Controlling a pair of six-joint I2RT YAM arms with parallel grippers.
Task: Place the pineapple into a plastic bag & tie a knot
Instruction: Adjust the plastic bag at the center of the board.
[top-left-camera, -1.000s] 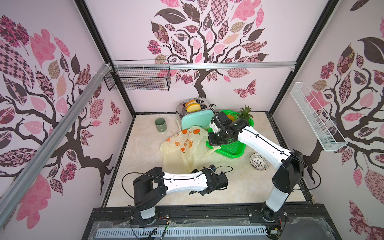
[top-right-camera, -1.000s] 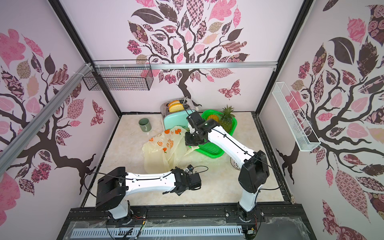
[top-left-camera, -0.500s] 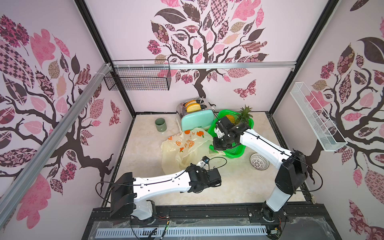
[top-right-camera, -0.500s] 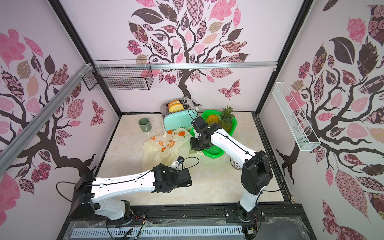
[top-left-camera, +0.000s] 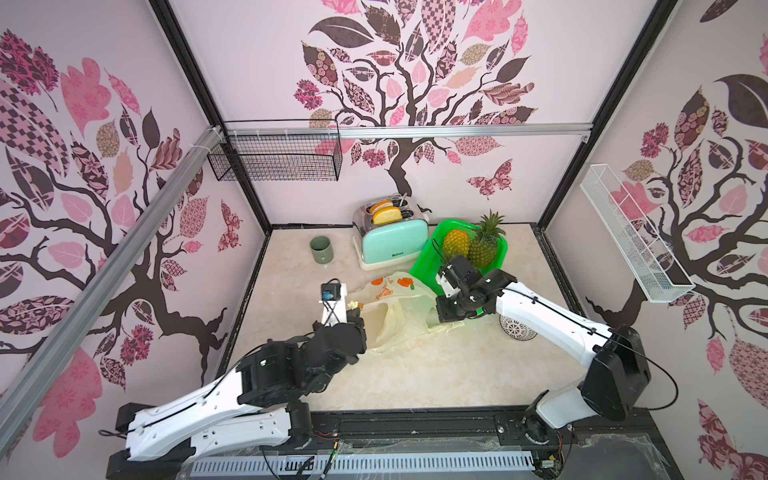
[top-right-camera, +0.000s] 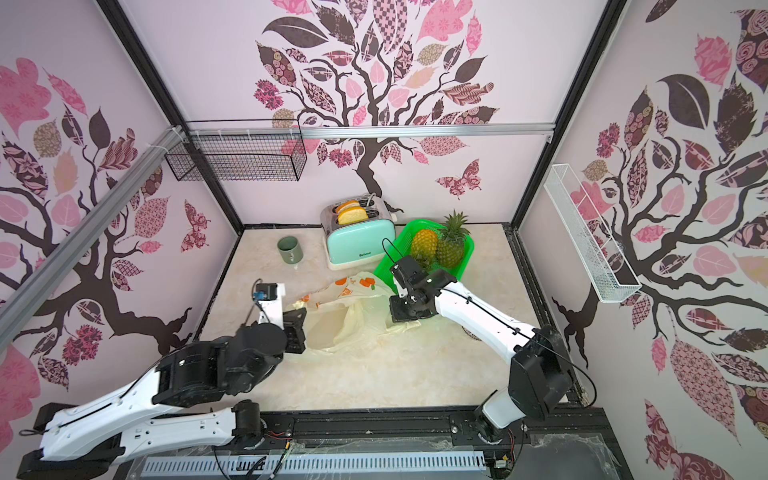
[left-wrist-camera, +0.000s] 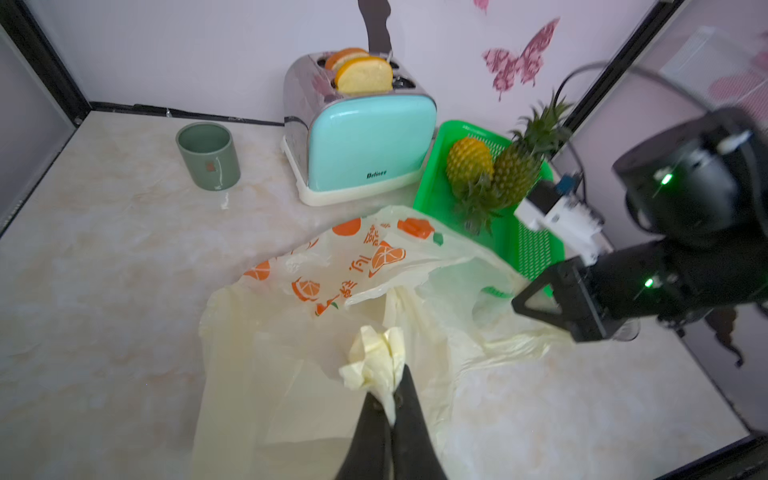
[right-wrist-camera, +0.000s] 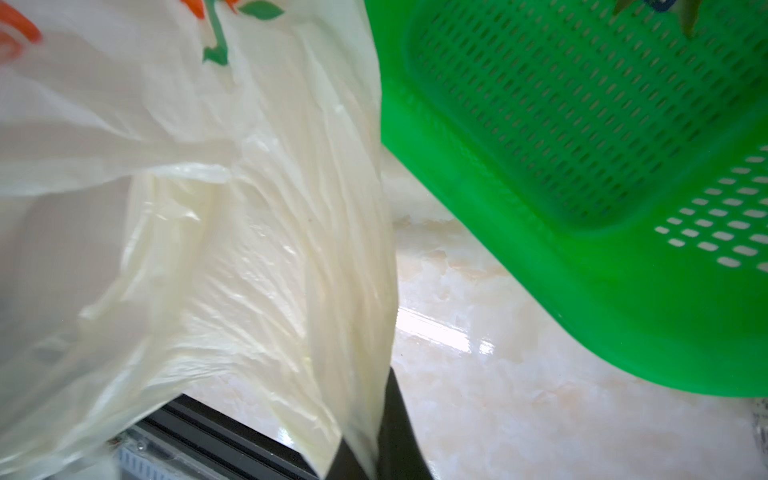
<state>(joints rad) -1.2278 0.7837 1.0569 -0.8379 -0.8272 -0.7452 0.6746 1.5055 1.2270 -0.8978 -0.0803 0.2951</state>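
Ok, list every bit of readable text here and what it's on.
"Belinee" (last letters unsure): front of the mint toaster.
Orange lettering on the plastic bag: too crumpled to read.
Small reddish mark on the green mug: too blurred.

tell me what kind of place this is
Probably a mock kitchen inside a robot test booth: a mint toaster with bread, a green mug on a marble-look counter, framed decal walls.

From plastic bag (top-left-camera: 405, 309) | 12 o'clock: toaster (top-left-camera: 392, 245) blocks | 1 o'clock: green basket (top-left-camera: 428, 257) just beside | 10 o'clock: mug (top-left-camera: 321, 250), well apart | 6 o'clock: tabletop (top-left-camera: 436, 374) open
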